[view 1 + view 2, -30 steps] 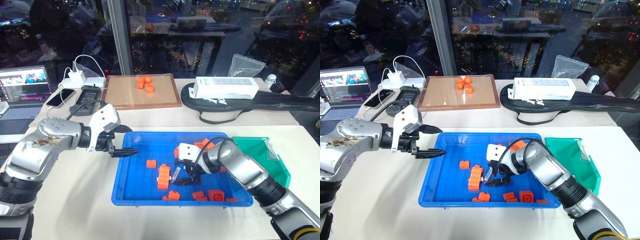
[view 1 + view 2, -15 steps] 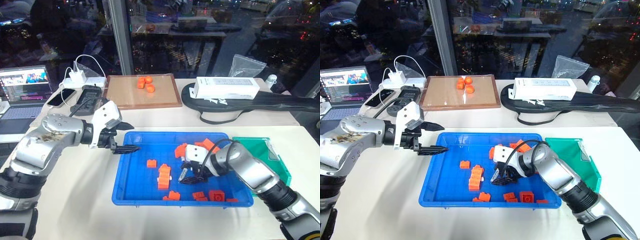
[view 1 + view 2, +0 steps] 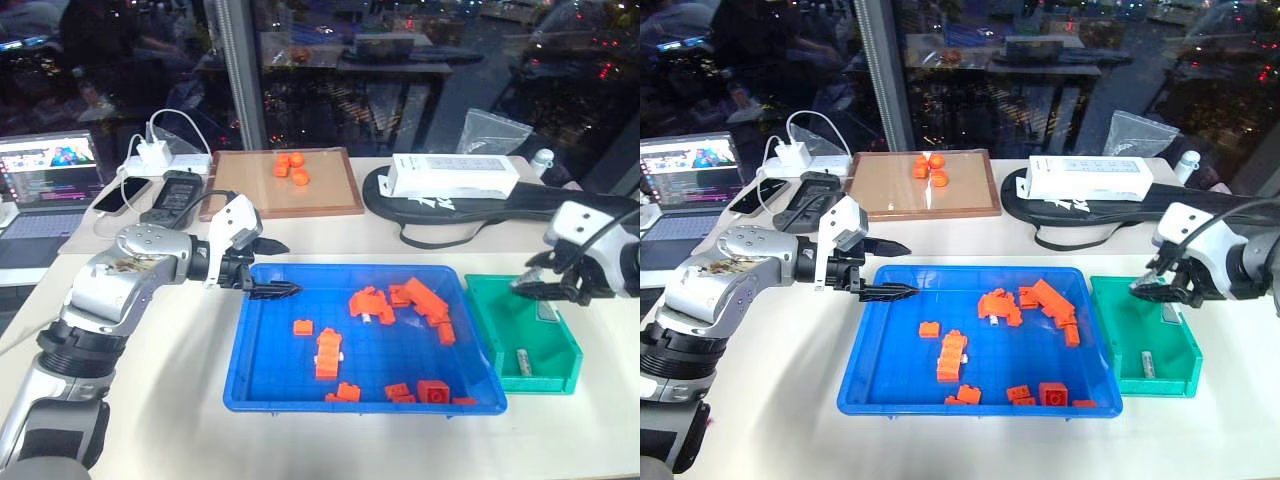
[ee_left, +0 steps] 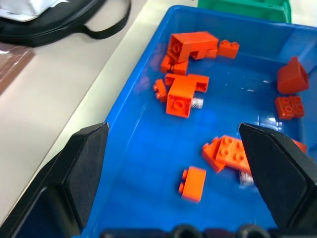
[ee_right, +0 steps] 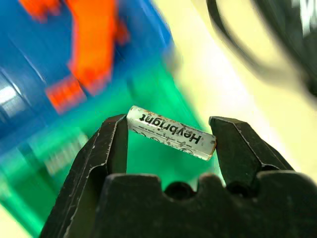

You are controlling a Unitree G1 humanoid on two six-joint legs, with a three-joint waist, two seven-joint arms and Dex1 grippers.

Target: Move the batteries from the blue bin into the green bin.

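Observation:
My right gripper (image 3: 536, 286) hangs over the green bin (image 3: 497, 318), shut on a silver battery (image 5: 171, 133) that lies crosswise between its fingers. Another battery (image 3: 522, 358) lies on the green bin's floor. The blue bin (image 3: 365, 405) sits in the middle of the table with orange bricks (image 3: 328, 352) scattered in it. Two batteries poke out beside bricks there, one (image 4: 197, 103) by the far cluster and one (image 4: 246, 179) by the near stack. My left gripper (image 3: 280, 268) is open and holds nothing, hovering over the blue bin's far left corner.
A wooden-framed board (image 3: 250, 195) with orange pieces lies behind the blue bin. A white box (image 3: 452, 176) rests on a black bag (image 3: 590, 205) at the back right. A laptop (image 3: 45, 190), phones and a power strip (image 3: 165, 165) are at the back left.
My right gripper lifted out of the blue bin with a battery and swung right, over the green bin. My left gripper edged right, over the blue bin's corner.

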